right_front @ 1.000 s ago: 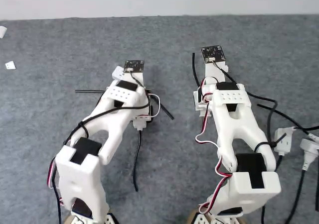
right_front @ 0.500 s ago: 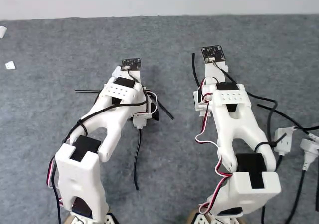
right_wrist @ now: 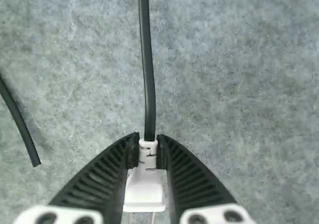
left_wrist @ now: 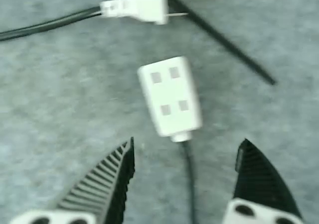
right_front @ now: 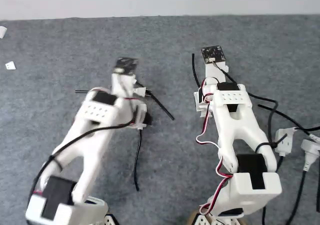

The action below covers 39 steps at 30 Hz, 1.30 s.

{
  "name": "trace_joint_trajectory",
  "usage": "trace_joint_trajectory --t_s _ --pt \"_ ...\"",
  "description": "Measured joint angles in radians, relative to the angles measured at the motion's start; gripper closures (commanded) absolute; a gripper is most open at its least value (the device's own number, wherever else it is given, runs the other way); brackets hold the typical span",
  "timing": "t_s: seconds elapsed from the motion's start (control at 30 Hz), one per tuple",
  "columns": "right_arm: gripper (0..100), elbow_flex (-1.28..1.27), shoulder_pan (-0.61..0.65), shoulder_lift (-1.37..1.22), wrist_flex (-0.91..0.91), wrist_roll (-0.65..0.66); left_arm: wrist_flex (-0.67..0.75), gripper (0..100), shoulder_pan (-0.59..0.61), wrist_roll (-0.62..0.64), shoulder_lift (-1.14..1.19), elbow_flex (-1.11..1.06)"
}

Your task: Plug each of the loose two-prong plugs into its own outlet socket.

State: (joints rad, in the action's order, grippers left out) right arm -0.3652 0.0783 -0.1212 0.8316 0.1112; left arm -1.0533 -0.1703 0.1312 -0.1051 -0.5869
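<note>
My left gripper (left_wrist: 187, 143) is open above the grey mat, its black fingers (left_wrist: 112, 181) apart on either side of a white outlet socket (left_wrist: 169, 97) whose black cord runs back between them. Beyond the socket lies a loose white two-prong plug (left_wrist: 142, 6), also visible beside the left wrist (right_front: 139, 91). My right gripper (right_wrist: 146, 138) is shut on a second white plug (right_wrist: 144, 186), and that plug's black cord (right_wrist: 145, 59) stretches straight away over the mat.
A thin black cable (right_front: 161, 105) lies diagonally between the arms. Another white socket block (right_front: 284, 141) and a white plug (right_front: 309, 153) with black cords sit at the right edge. Two white scraps (right_front: 10, 65) lie far left.
The left arm has risen and turned a little, uncovering the loose plug by its wrist. The right arm has not moved.
</note>
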Motion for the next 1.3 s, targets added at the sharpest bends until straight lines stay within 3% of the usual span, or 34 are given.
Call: trace_joint_trajectory --t_s 0.2,0.37,0.73,0.93,1.3 --pt "98.8 0.057 0.046 0.026 0.104 0.031 0.084 71 0.147 -0.077 0.101 -0.038" --pt "98.8 0.072 0.138 0.176 0.265 0.094 0.077 89 0.192 -0.155 0.275 0.089" --pt "98.8 -0.017 0.348 0.681 0.489 0.110 -0.052 88 0.161 -0.443 0.356 0.195" --pt "98.8 -0.118 0.419 0.786 0.483 0.110 -0.129 88 0.129 -0.614 0.356 0.199" --pt "98.8 -0.158 0.428 0.549 0.315 0.101 -0.074 88 0.072 -0.726 0.210 0.006"
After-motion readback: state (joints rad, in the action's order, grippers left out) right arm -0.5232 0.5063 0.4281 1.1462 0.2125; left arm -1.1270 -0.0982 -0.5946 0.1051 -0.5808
